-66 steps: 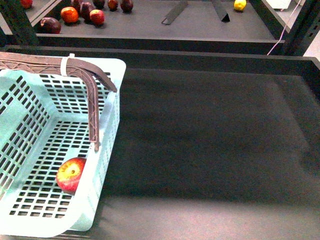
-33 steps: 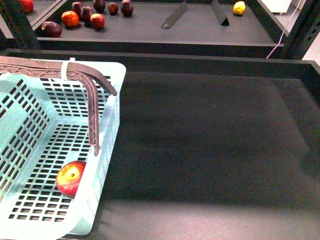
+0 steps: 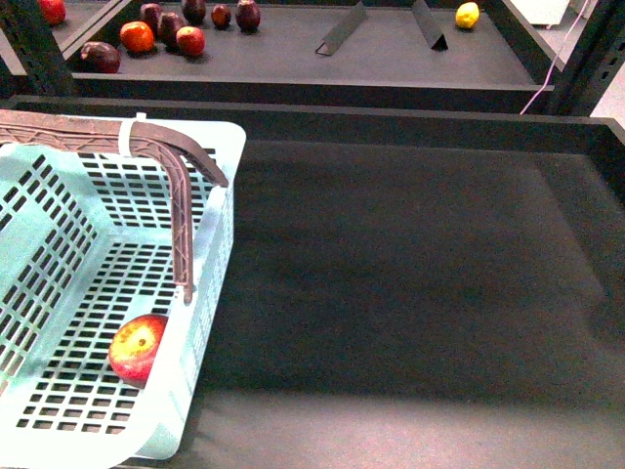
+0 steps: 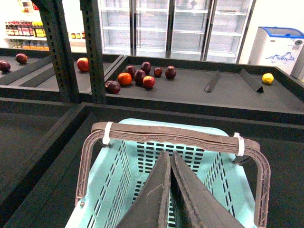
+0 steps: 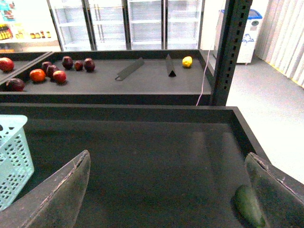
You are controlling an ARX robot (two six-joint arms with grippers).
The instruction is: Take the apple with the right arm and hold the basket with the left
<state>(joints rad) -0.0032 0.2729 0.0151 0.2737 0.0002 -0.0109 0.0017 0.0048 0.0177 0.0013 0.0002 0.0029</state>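
The apple, red with a yellow blotch, lies on the floor of the pale aqua basket at the near left, against its right wall. A brown ribbed handle arches over it. Neither gripper shows in the front view. In the left wrist view my left gripper is shut, its fingers pressed together above the basket and just short of the handle; they hide the apple. My right gripper stands open over the dark shelf floor, with a basket corner off to one side.
A green object lies on the shelf floor by one right finger. On the back shelf are small dark red fruits, a lemon and metal dividers. A raised rim and an upright post bound the shelf.
The whole front view sits slightly lower in the picture than one second ago. Since half a second ago nothing has visibly moved. The apple stays in the basket.
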